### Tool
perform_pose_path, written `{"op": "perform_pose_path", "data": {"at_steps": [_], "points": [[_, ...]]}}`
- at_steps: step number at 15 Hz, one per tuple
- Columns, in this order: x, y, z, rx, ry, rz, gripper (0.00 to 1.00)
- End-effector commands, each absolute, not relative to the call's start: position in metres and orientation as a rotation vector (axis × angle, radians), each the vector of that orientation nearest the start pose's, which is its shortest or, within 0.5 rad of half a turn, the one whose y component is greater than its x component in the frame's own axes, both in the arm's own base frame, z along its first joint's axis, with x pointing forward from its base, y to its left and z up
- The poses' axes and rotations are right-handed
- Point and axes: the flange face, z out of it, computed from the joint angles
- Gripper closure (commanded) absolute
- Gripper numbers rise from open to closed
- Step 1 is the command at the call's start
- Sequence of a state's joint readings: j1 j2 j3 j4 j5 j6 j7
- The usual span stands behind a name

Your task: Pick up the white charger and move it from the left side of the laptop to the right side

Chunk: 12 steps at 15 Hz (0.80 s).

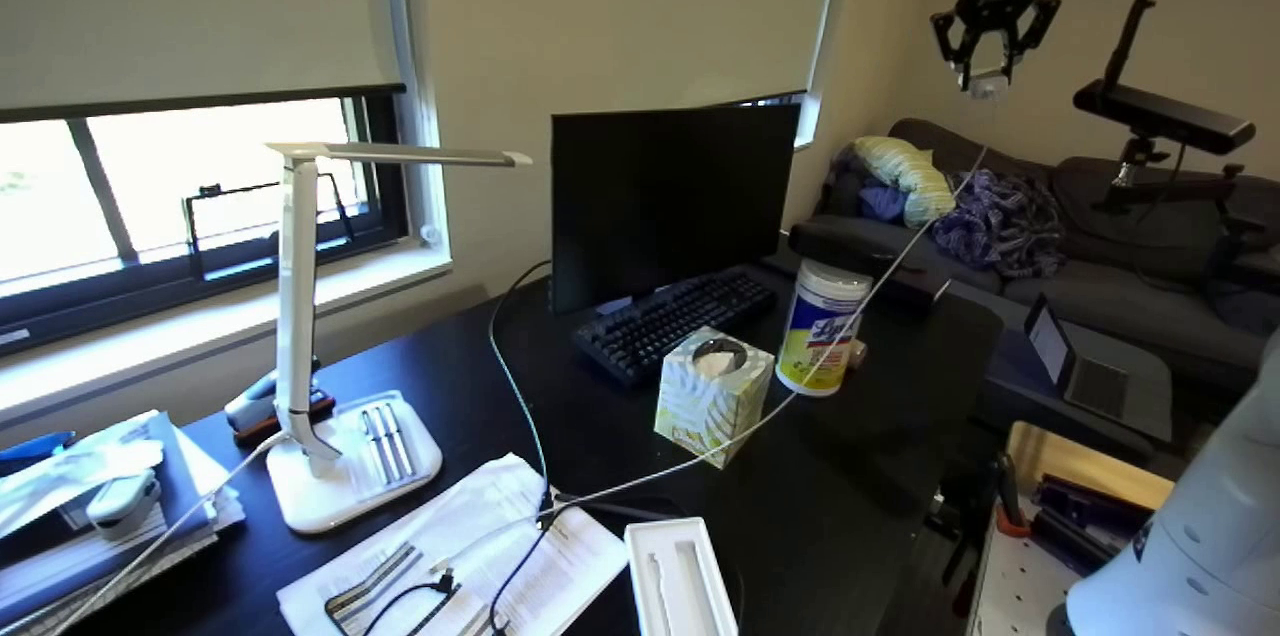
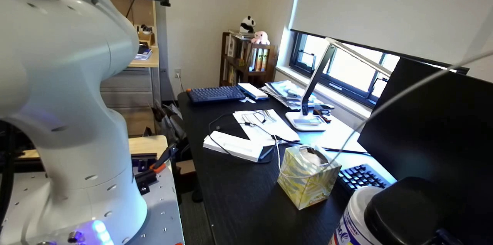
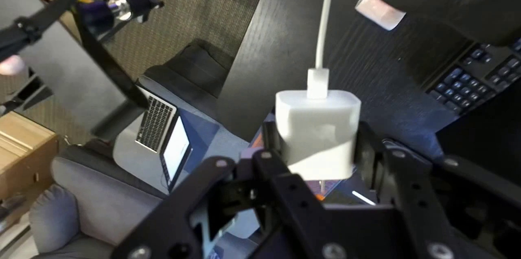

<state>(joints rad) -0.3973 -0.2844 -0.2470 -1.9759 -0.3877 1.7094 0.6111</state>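
Note:
In the wrist view the white charger (image 3: 319,132) sits between both fingers of my gripper (image 3: 315,149), which is shut on it. A white cable (image 3: 325,23) is plugged into its end. In an exterior view my gripper (image 1: 985,66) holds the charger (image 1: 990,87) high in the air, past the desk's far end. The cable (image 1: 890,266) hangs from there down across the desk; it also shows in an exterior view (image 2: 400,96). The open laptop (image 1: 1095,386) stands on a low grey surface beyond the desk, and also shows in the wrist view (image 3: 156,122).
The black desk (image 1: 830,496) bears a monitor (image 1: 675,206), a keyboard (image 1: 670,321), a tissue box (image 1: 713,396), a wipes canister (image 1: 822,326), a lamp (image 1: 297,296), papers (image 1: 500,536) and a white box (image 1: 680,576). A camera on a stand (image 1: 1165,116) is near the gripper.

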Motion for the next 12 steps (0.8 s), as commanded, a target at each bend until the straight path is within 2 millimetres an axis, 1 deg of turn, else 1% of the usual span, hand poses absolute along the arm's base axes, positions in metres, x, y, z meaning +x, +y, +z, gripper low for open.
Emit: {"op": "perform_pose_path", "data": {"at_steps": [1,4,6,8,10,11,12], "points": [[0.341,-0.381,0.603,-2.778,2.135,0.061,0.78],[0.330,-0.416,0.613,-2.669,2.264,0.095,0.78],[0.330,-0.435,0.621,-2.600,2.331,0.134,0.78],[0.322,-0.452,0.635,-2.502,2.430,0.156,0.78],[0.326,-0.463,0.643,-2.429,2.465,0.141,0.78],[0.328,-0.464,0.648,-2.393,2.458,0.106,0.78],[0.333,-0.461,0.649,-2.391,2.414,0.095,0.78]]}}
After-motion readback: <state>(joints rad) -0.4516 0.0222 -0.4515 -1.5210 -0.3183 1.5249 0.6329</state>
